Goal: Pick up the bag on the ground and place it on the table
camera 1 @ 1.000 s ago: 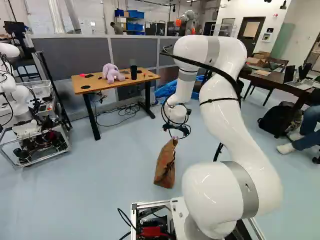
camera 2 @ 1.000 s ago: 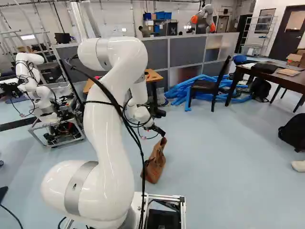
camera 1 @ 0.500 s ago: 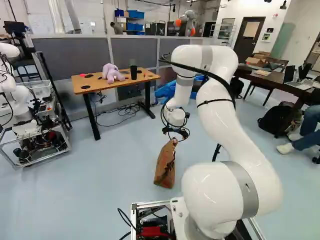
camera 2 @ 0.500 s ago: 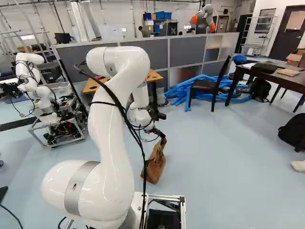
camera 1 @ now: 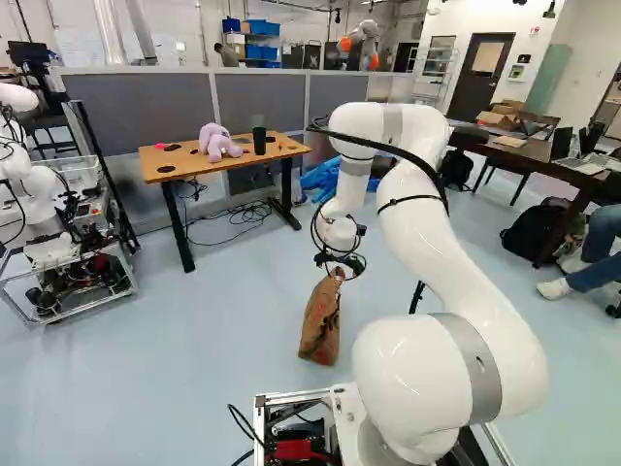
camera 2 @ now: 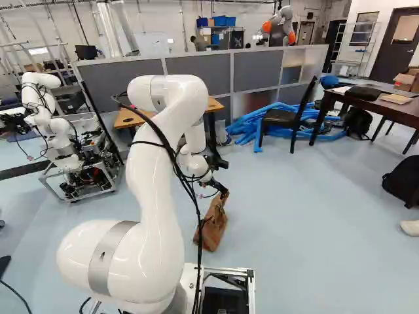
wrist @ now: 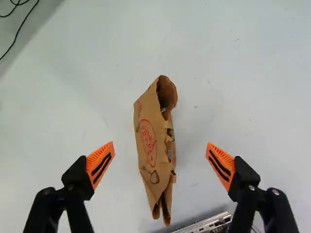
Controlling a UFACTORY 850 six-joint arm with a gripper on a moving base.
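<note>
The jaws point(wrist: 160, 143) are spread wide, with nothing pinched between their orange pads point(wrist: 100, 164). The bag point(wrist: 147, 121) is just ahead of them, in line with the gap, standing on the floor point(wrist: 238, 73) with a slight tilt. Its long, narrow shape runs along the gap, so the pads face its sides.

The step in hand looks to be the approach. Done well, the jaws ease down slowly, a pad passing either side with similar room, and close only once a good depth of paper lies between them; a shallow bite could slip or tear. Gentle pressure suits thin walls. Well beyond the jaws is the desk point(camera 1: 194, 169), bearing a toy point(camera 1: 221, 144) and a cup point(camera 1: 259, 142) to avoid.
</note>
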